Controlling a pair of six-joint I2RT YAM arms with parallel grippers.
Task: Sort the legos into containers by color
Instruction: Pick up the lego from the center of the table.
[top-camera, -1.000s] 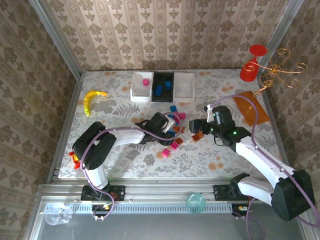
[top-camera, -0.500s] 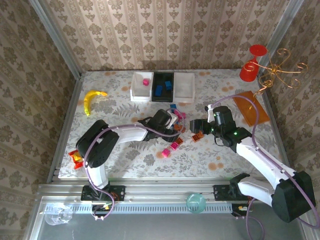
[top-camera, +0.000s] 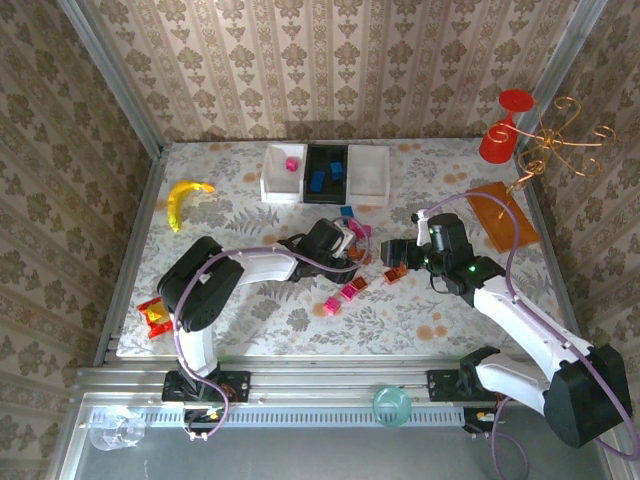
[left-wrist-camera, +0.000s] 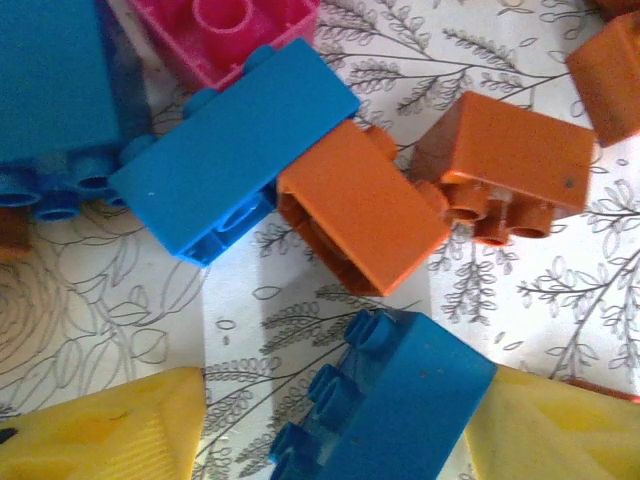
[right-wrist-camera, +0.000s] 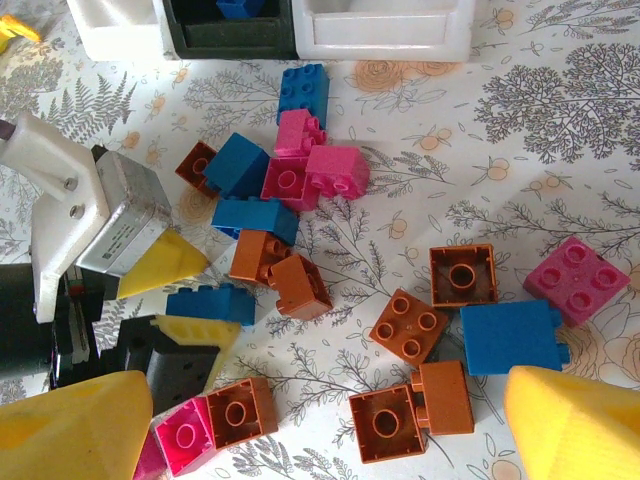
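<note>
I am looking at the floral table (top-camera: 230, 300) with both arms reaching toward its middle. The left arm (top-camera: 250, 268) rises from its base, bends at the elbow and lies low, forearm stretched to the right. The right arm (top-camera: 520, 320) folds back at the near right corner and runs up and left, wrist angled down at the pile.

Three trays sit touching in a row at the far edge. The left white tray (top-camera: 270, 185) has one pink brick in it, the black tray (top-camera: 326, 198) holds blue bricks, and I can see nothing in the right white tray (top-camera: 368, 170).

The left gripper (left-wrist-camera: 335, 440) is down at the table, jaws apart, straddling a blue brick (left-wrist-camera: 400, 395). One pad looks to be against it, while the other stands off. The right gripper (right-wrist-camera: 328, 420) hovers above the scatter with its jaws spread wide, holding nothing.

The loose legos (right-wrist-camera: 300, 250) lie between the two grippers, blue, pink and orange-brown mixed together, several of them touching.
</note>
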